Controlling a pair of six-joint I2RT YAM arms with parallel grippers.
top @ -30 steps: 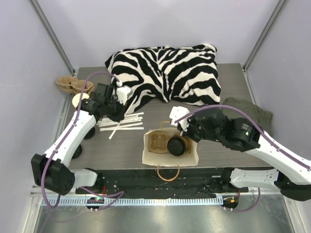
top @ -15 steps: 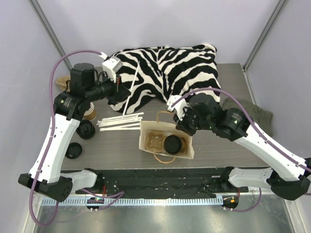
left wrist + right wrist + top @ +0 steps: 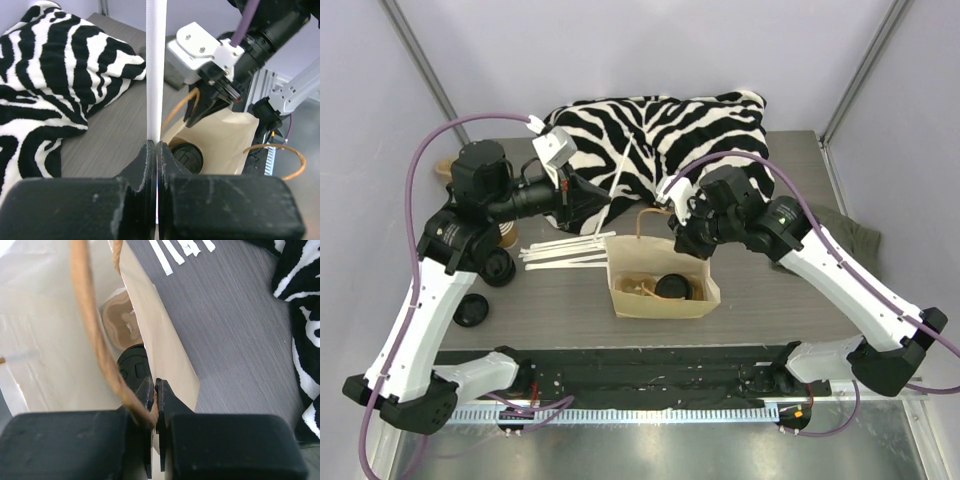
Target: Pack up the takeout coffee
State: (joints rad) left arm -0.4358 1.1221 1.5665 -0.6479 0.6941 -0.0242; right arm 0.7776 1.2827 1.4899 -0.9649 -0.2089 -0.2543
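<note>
A: Though pale lilac walls close it in, what lies on the grey wood-grain worktop [image 3: 560,300]?

B: A soft zebra-striped cushion [image 3: 660,140] at the back, and a stiff tan kraft paper bag [image 3: 665,305] standing open near the front.

A: And the takeout coffee [image 3: 670,287]?

B: Inside the bag, round black plastic lid facing up (cup body hidden), so its axis is upright. The left gripper [image 3: 605,207] fingers pinch a thin white paper-wrapped straw [image 3: 625,170]. The right gripper [image 3: 682,238] fingers are closed on the bag's rim by its twisted handle.
</note>
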